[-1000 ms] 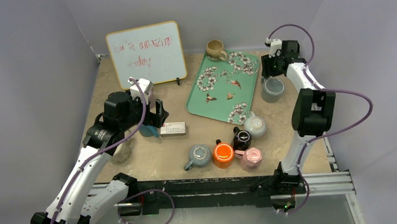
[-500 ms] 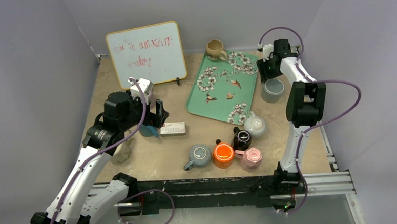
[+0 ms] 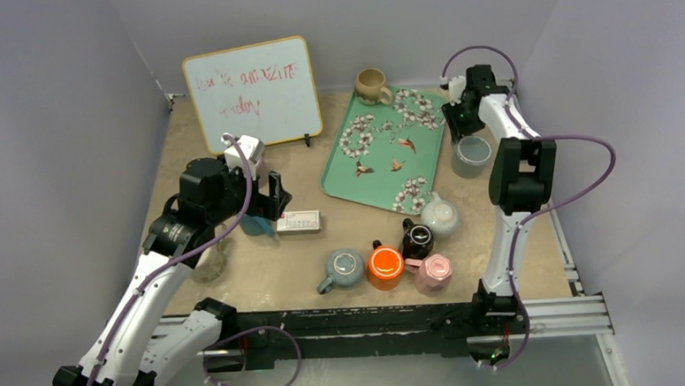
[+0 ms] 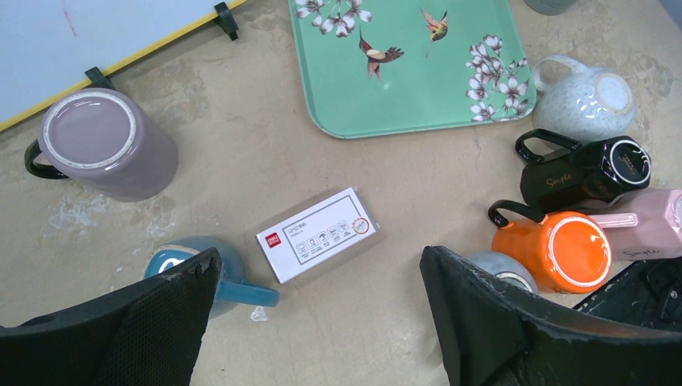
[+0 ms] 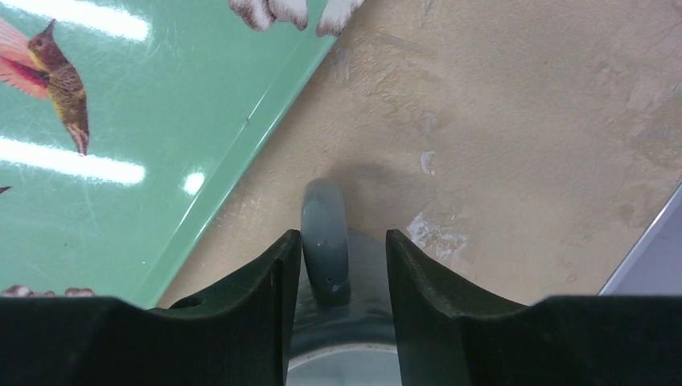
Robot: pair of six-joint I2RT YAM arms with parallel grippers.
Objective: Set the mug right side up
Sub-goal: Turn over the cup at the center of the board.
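The grey mug (image 3: 471, 153) stood on the far right part of the bench (image 3: 263, 268), just to the right of the green tray (image 3: 381, 189); whether its mouth faced up could not be told. The right tool (image 5: 343, 249) was set narrowly over the mug's handle (image 5: 326, 241), one finger (image 5: 269, 281) against its left side and the other with a thin gap to it. The left tool (image 4: 318, 322) hung wide open and empty above the near left of the bench. The bench top was tan and mottled, scuffed with pale scratches and smears, and plain lilac-grey walls (image 3: 51, 102) closed it in on the left, right and far sides. The tray carried white blossoms and small birds. At the far left a yellow-framed whiteboard (image 3: 252, 92) bore red handwriting, too faint to read. A white box (image 4: 317, 234) lay flat near the middle; its label had a small red logo and print too fine to read. Among the mugs clustered near the front, a black one (image 4: 583, 173) and a pink one (image 4: 651, 229) each read "Simple".
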